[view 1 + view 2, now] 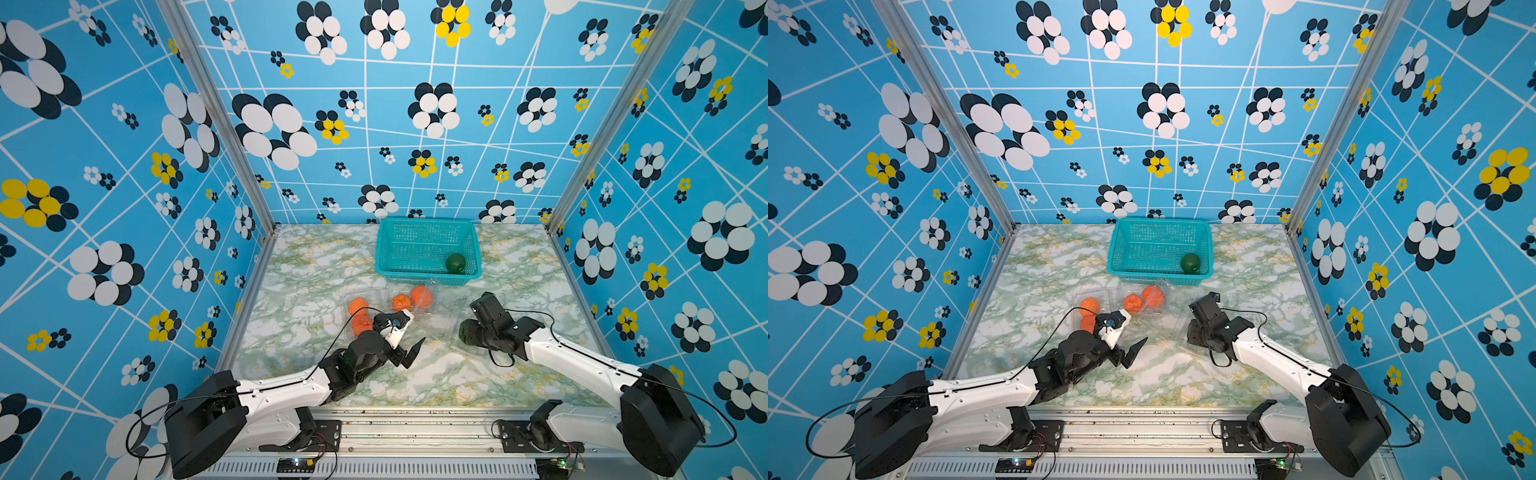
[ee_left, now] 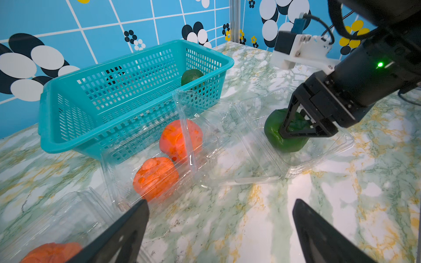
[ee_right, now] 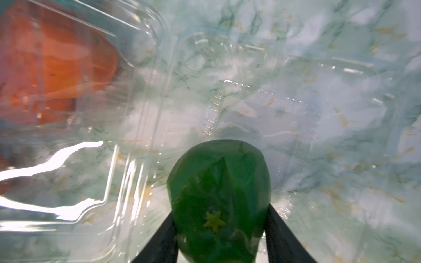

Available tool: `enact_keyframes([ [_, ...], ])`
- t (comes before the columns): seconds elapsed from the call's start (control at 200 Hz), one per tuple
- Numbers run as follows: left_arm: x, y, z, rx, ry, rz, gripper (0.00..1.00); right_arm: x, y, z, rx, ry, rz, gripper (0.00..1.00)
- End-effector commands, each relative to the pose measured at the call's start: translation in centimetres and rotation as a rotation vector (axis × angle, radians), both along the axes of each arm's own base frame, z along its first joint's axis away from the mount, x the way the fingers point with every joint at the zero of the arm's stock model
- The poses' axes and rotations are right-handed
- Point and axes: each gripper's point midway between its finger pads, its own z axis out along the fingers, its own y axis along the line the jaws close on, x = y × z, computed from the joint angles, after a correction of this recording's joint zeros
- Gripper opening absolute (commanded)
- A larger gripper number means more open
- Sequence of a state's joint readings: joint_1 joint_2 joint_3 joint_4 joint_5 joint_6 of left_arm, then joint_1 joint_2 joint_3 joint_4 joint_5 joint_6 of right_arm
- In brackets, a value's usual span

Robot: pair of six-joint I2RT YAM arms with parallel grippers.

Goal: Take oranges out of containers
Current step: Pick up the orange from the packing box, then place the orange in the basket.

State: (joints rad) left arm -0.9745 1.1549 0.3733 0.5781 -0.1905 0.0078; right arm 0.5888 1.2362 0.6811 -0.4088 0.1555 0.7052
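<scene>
Teal basket (image 1: 424, 220) (image 1: 1160, 220) (image 2: 91, 109): mesh plastic, standing at the back of the marbled tabletop (image 1: 311, 257); every place below is given from it.
Second green fruit (image 1: 456, 263) (image 1: 1190, 263) (image 2: 191, 76): inside the basket, in its front corner on the right arm's side.
Containers: three clear thin-plastic clamshells in a loose row in front of the basket.
Left container (image 2: 68, 216): the one farthest from the basket, off toward the left arm's side. It holds one orange (image 1: 358, 306) and, just beside it, a nearer orange (image 1: 361, 324).
Middle container (image 2: 189, 113): close against the basket's front wall. It holds a left orange (image 2: 156, 177) and a right orange (image 2: 181, 139), touching or nearly so. Whether its lid is closed I cannot tell.
Right container (image 2: 250, 164): lying open and flat, in front of the basket's corner on the right arm's side.
Green fruit (image 2: 275, 132) (image 3: 218, 177) (image 1: 469, 332): in the tray of the right container. Whether it rests on the plastic or is lifted clear of it I cannot tell.
Right tool (image 2: 303, 129) (image 3: 219, 211): reaching down into the right container, its fingers pressed against both sides of the green fruit and gripping it.
Left tool (image 2: 221, 202): spread wide and holding nothing, over bare tabletop in front of the middle container, on the side away from the basket.
</scene>
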Motion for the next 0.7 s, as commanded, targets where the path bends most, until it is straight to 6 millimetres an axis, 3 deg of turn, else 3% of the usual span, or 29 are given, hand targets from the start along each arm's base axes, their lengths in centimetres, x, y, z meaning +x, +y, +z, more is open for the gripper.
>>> enact_keyframes([
  [0.0, 0.3, -0.3, 0.6, -0.022, -0.003, 0.007, 1.0, 1.2, 0.5, 3.3, 0.047, -0.086, -0.029, 0.53],
  [0.195, 0.5, 0.0, 0.8, -0.024, -0.011, 0.026, 1.0, 3.7, 1.9, 8.5, 0.13, -0.238, -0.028, 0.53],
  [0.355, 0.6, 0.1, 0.8, -0.02, -0.015, 0.033, 1.0, 6.4, 3.1, 12.1, 0.102, -0.3, 0.014, 0.53],
  [0.51, 0.6, 0.3, 0.9, -0.021, -0.018, 0.037, 0.99, 10.8, 3.9, 14.4, 0.117, -0.34, 0.018, 0.53],
  [0.695, 0.7, 0.7, 1.2, -0.018, -0.033, 0.054, 1.0, 16.8, 4.5, 15.5, 0.035, -0.391, 0.044, 0.54],
])
